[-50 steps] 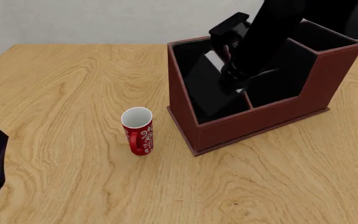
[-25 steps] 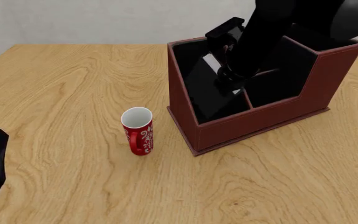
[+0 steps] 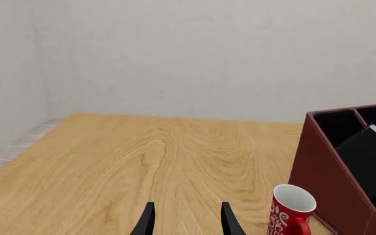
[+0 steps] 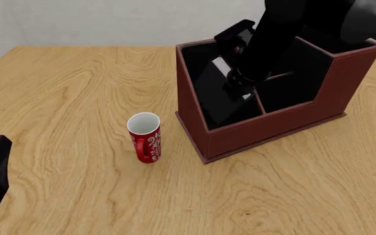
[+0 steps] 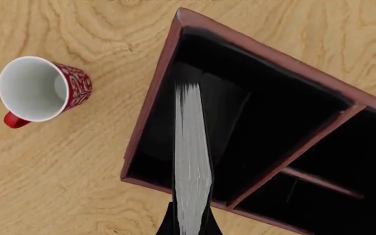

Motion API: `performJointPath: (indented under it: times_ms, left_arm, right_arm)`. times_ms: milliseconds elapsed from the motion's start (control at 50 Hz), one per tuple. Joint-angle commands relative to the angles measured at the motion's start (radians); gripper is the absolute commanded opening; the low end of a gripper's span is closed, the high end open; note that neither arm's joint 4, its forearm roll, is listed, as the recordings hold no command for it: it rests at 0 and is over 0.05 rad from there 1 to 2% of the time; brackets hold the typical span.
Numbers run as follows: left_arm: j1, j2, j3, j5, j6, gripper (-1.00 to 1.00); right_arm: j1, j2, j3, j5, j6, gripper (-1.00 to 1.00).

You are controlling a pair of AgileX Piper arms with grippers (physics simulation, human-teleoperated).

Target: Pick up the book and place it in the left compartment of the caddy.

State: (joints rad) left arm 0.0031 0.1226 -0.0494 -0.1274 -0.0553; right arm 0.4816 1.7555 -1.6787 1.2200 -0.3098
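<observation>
Book going into the caddy's left slot

One caddy (image 4: 266,128) at 2 o'clock; one book (image 5: 192,161) leans tilted inside its left compartment (image 4: 198,73), the right gripper (image 5: 189,226) clamped on its edge. Best to loosen only once the book rests on the slot floor. One red mug (image 4: 145,137) stands centre. The left gripper (image 3: 186,221), at 8 o'clock, is parted, empty.
</observation>
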Motion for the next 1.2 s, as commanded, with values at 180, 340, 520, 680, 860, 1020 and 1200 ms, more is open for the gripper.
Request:
performJointPath:
  times_ms: [180, 340, 520, 680, 860, 1020, 1200]
  left_arm:
    - [-0.002, -0.003, 0.012, -0.009, 0.002, 1.00]
    - [-0.001, -0.006, 0.011, -0.006, 0.000, 1.00]
    - [-0.004, -0.009, 0.006, 0.003, 0.001, 1.00]
    - [-0.003, -0.016, -0.002, 0.015, -0.001, 1.00]
    - [-0.010, -0.034, -0.014, 0.037, -0.007, 1.00]
    - [-0.019, -0.061, -0.026, 0.068, -0.012, 1.00]
    - [-0.030, -0.081, -0.043, 0.095, -0.011, 1.00]
  right_arm:
    - [-0.014, -0.003, -0.014, 0.000, 0.007, 1.00]
    - [-0.011, -0.007, -0.010, 0.000, 0.006, 1.00]
    - [-0.019, -0.008, -0.005, 0.000, 0.000, 1.00]
    - [-0.019, -0.026, 0.000, 0.000, 0.000, 1.00]
    - [-0.030, -0.078, 0.017, 0.000, -0.012, 1.00]
    - [-0.033, -0.131, 0.042, 0.000, -0.014, 1.00]
    - [-0.022, -0.215, 0.067, 0.000, 0.005, 1.00]
